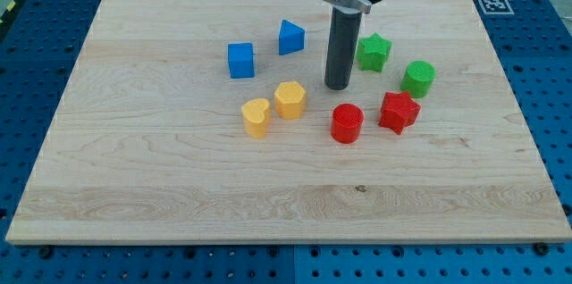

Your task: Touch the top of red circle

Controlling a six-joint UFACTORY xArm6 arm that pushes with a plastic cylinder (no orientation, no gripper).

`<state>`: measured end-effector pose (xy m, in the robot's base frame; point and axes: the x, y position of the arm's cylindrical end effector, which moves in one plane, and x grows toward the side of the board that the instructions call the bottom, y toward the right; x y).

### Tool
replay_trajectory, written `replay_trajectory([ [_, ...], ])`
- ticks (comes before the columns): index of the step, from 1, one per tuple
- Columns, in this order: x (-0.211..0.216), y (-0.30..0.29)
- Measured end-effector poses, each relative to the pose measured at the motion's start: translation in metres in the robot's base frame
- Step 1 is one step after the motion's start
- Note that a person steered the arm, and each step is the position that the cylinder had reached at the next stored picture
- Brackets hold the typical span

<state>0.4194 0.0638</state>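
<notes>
A: Fig. 1, camera view. Where was the red circle (347,123) w.r.t. my tip (337,86)?

B: The circle lay near board centre, just below my tip toward the view's bottom and slightly to the view's right; the 2 were apart, a narrow strip of bare wood between them. No gripper was fitted: the arm ended in a plain rod, so there was no opening width to report and it held nothing.

A: What could go wrong from there?

B: Judged risk: a contact carried too far would shove the circle toward the view's bottom instead of just touching its top edge. An approach drifting to the view's right could knock it into the red star (399,111), which sat just beside it.

A: Other objs. around?

B: The green star (374,53) stood close on the rod's right, the green cylinder (417,79) further right. The yellow hexagon (290,100) and yellow heart (256,117) lay to the view's left; the blue cube (240,60) and blue triangle (290,37) were close together, upper left.

A: Anything blocking?

B: Nothing stood between tip and circle on the wooden board (179,186).
</notes>
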Motion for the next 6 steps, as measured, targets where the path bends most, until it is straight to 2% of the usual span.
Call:
replay_trajectory([
  [2, 0.009, 0.000],
  [3, 0.032, 0.000],
  [6, 0.037, 0.000],
])
